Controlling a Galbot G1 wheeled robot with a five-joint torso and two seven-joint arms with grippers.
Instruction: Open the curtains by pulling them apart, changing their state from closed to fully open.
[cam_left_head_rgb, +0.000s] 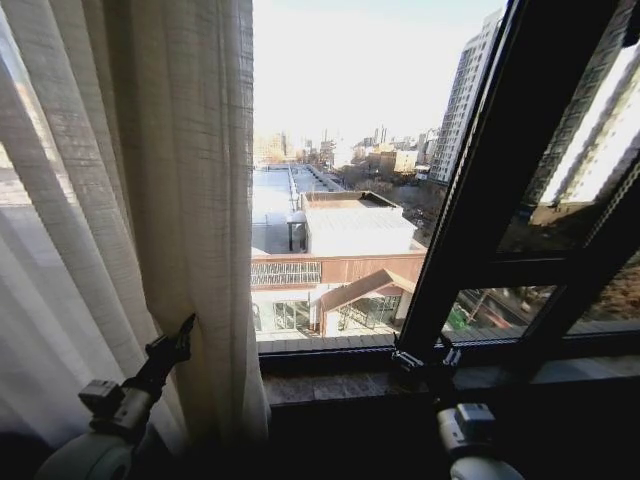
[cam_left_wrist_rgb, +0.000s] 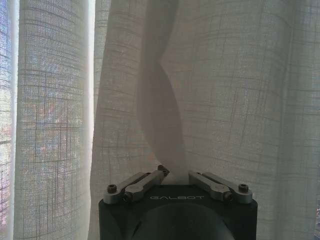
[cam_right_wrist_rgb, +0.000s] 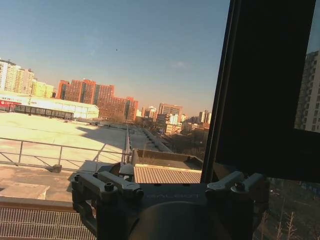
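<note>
Left of the window frame (cam_left_head_rgb: 470, 220): curtains (cam_left_head_rgb: 130, 200) bunched aside, glass mostly bared, likely near fully open; left gripper (cam_left_wrist_rgb: 175, 174) pinching a pleat low down; right gripper (cam_left_head_rgb: 425, 360) at the sill, fingers open.

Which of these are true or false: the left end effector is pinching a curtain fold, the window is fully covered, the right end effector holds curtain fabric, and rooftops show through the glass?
1. The left end effector is shut on a fold of the curtain. True.
2. The window is fully covered. False: the curtain is bunched at the left, with bare glass beside it.
3. The right end effector holds fabric. False: it sits near the dark window frame, holding nothing.
4. Rooftops show outside. True.
</note>
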